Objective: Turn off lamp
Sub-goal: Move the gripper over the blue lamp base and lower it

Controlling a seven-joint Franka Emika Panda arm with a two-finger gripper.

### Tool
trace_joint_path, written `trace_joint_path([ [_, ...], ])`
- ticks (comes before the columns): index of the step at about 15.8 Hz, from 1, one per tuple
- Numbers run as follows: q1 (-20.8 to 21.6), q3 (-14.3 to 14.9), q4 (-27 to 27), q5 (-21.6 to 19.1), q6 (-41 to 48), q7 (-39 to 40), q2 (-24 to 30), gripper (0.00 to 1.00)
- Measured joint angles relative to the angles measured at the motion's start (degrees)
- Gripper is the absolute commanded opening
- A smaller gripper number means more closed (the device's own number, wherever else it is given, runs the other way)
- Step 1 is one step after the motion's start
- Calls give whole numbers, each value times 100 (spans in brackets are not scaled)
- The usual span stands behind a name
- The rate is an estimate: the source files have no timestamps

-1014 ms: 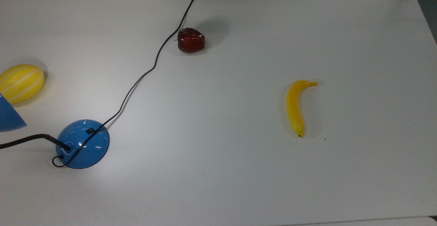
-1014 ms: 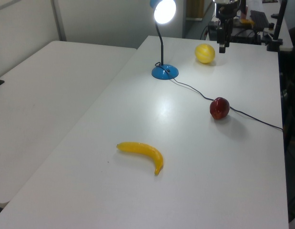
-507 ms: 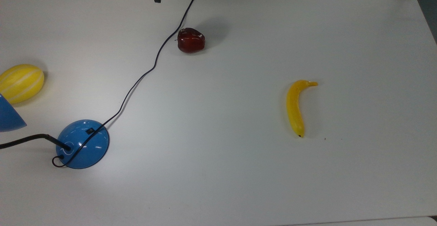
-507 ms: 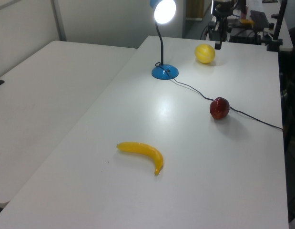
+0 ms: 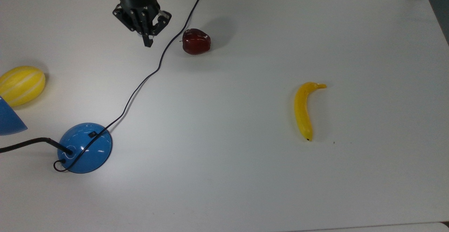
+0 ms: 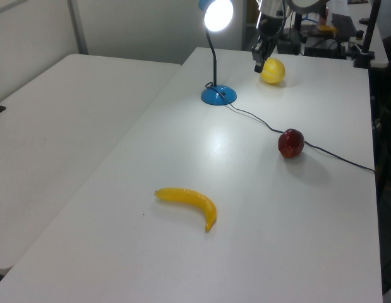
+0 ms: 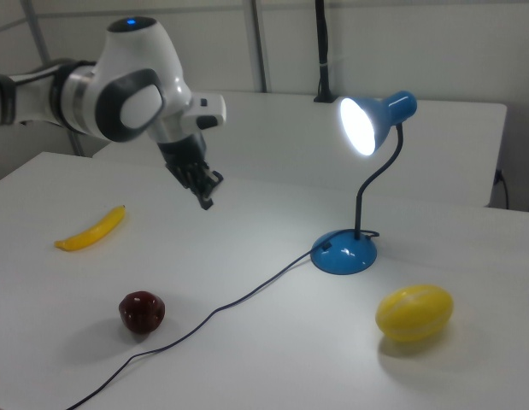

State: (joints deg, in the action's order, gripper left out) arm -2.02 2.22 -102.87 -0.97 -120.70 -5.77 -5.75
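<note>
**A:** Start with the top view. Where does the lamp (image 5: pixel 85 148) sit relative to the claw (image 5: pixel 147 42)?

**B:** The claw hangs near the far edge of the tabletop (image 5: pixel 245 176), toward the top view's upper left, just beside the cord (image 5: pixel 140 83). Its two fingers are drawn together to a single point with nothing between them. The lamp's blue dome base sits well apart from it, down toward the top view's lower left, so the coming move looks like a long diagonal travel along the line of the cord. The small black switch (image 5: pixel 92 134) is on the side of the dome facing the claw.

**A:** And the left view?

**B:** There the claw (image 6: pixel 258 65) hangs in front of the yellow melon (image 6: pixel 272 71), with the lamp base (image 6: pixel 218 95) lower and to the left view's left of it. The shade (image 6: pixel 217 14) glows, so the lamp is lit and the task not yet done.

**A:** The right view?

**B:** The claw (image 7: pixel 206 200) points down from the white arm (image 7: pixel 127 90), above the tabletop, holding nothing. The base (image 7: pixel 343 253) lies to the right view's right and lower. The neck (image 7: pixel 375 192) rises from it and curves up to the shade (image 7: pixel 375 121), which faces the claw's side.

**A:** Counts?

**B:** One arm with one claw, one lamp, one cord, one melon, one red apple (image 5: pixel 196 41), one banana (image 5: pixel 304 109).
</note>
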Motion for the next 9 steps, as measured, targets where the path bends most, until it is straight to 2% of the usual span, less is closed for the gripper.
trace_joint_path([
  [6,-310,81,336,19,-1244,-369,-852,0],
  [9,-375,154,646,214,-1751,-723,-1412,0],
])
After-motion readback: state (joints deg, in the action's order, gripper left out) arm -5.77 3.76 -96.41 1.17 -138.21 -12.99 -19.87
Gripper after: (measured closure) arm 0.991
